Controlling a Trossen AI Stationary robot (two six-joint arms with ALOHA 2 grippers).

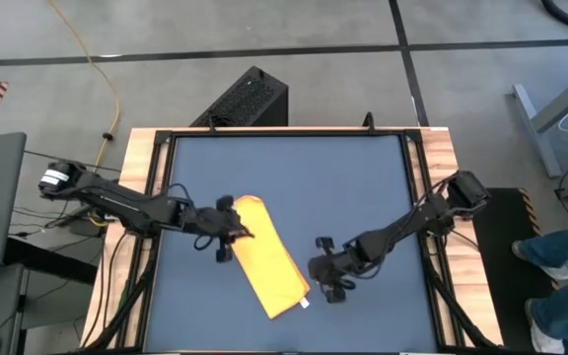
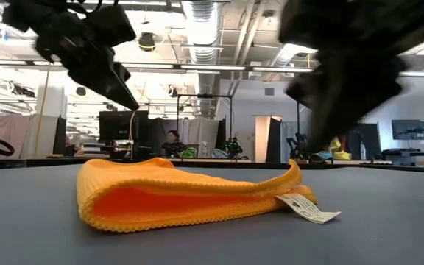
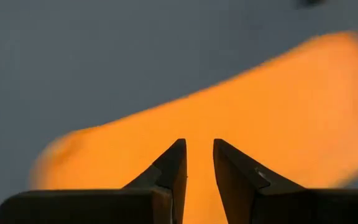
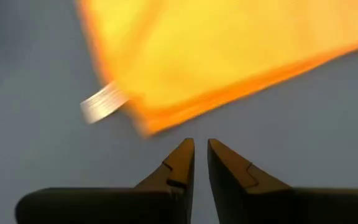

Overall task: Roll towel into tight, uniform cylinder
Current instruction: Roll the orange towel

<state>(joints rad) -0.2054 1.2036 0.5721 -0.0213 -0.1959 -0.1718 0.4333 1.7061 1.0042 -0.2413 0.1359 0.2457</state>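
Observation:
The yellow towel lies on the dark blue mat as a folded strip running slantwise from far left to near right. Its white tag sticks out at the near right end. The low view shows the towel lying on the mat in two layers that gape open toward the near side. My left gripper hovers above the towel's far left end, fingers nearly together and empty. My right gripper hovers over the mat just right of the towel's tag end, fingers nearly together and empty.
A wooden frame borders the mat on the left and right. A black box stands beyond the far edge. A person's legs show off the table at the right. Bare mat lies far of and near the towel.

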